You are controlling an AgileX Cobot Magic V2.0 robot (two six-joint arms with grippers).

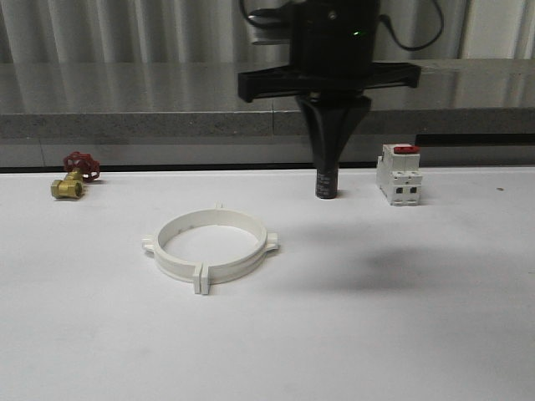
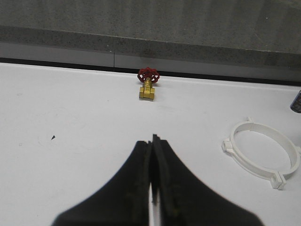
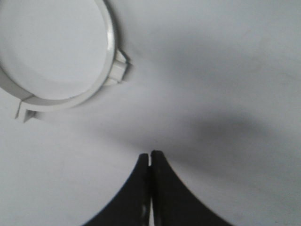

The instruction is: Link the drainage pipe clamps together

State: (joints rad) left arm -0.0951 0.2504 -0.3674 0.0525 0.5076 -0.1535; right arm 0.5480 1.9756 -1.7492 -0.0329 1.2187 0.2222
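The two white drainage pipe clamps [image 1: 238,264] lie flat on the white table, set together as one ring, with their end tabs meeting at the front and at the back. The ring also appears in the left wrist view [image 2: 244,160] and the right wrist view [image 3: 66,101]. My right gripper [image 1: 328,165] hangs shut above the table, to the right of the ring, holding nothing [image 3: 150,154]. My left gripper [image 2: 153,139] is shut and empty, high over the table to the left of the ring.
A brass valve with a red handle [image 1: 73,177] sits at the back left. A small black cylinder [image 1: 326,185] and a white switch with a red top [image 1: 398,174] stand at the back right. A grey ledge [image 1: 134,125] runs behind the table.
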